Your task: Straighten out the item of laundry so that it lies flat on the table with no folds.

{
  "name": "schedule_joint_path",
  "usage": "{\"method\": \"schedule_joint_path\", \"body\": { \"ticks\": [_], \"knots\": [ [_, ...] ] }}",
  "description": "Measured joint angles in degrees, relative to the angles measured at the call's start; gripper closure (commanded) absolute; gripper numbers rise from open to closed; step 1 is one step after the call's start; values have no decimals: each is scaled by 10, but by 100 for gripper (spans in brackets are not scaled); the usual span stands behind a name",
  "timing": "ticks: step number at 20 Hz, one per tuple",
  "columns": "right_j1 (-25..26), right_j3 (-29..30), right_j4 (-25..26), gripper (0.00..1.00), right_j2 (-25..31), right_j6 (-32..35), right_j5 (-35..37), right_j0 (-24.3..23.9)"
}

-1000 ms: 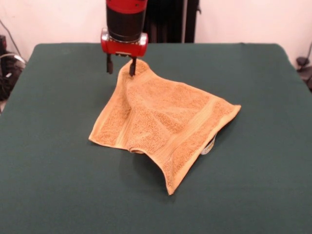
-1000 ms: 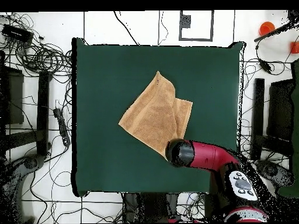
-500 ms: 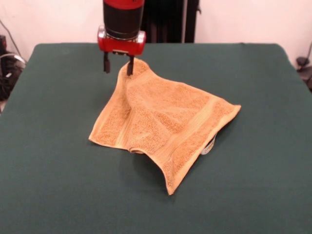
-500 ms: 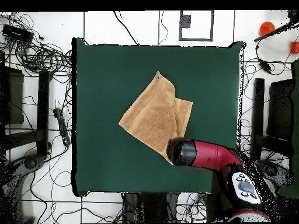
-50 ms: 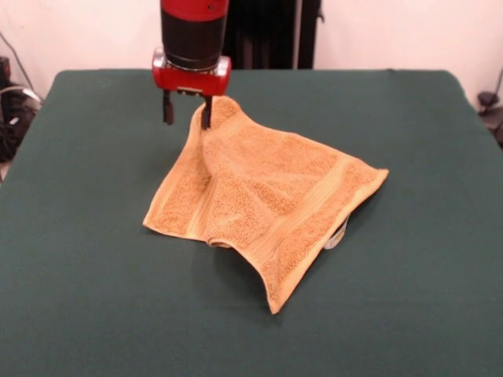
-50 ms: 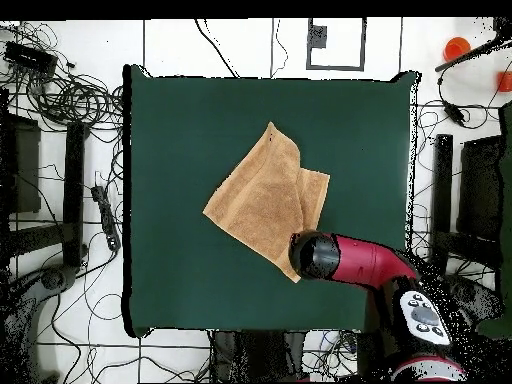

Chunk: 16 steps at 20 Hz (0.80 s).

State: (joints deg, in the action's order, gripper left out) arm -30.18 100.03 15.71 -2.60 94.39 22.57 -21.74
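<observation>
The item of laundry (image 5: 259, 196), a golden-orange towel, lies rumpled on the green table (image 5: 94, 298) with folds and one side doubled over. A paler woven band runs near its right edge, and a small white tag (image 5: 338, 236) peeks out beneath it. My gripper (image 5: 186, 115) hangs open just above the table at the towel's far corner. One finger (image 5: 206, 116) stands against the raised cloth there, and nothing is held between the fingers. From overhead, the towel (image 6: 262, 195) sits mid-table and the arm's wrist (image 6: 318, 255) hides the gripper.
Cables, stands and dark equipment (image 6: 60, 100) surround the table on the floor. An orange object (image 6: 457, 46) lies off the table's corner. The table's edges are far from the towel on all sides.
The gripper has drifted slightly left in the front view, still open. The towel has kept its shape and place.
</observation>
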Motion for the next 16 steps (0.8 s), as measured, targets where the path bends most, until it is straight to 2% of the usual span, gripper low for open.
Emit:
{"method": "schedule_joint_path", "body": {
  "ticks": [6, 16],
  "knots": [
    [15, -21, -5, 0, 16, 0, 0, -19],
    [31, -63, -35, 0, 25, 0, 0, -23]
  ]
}}
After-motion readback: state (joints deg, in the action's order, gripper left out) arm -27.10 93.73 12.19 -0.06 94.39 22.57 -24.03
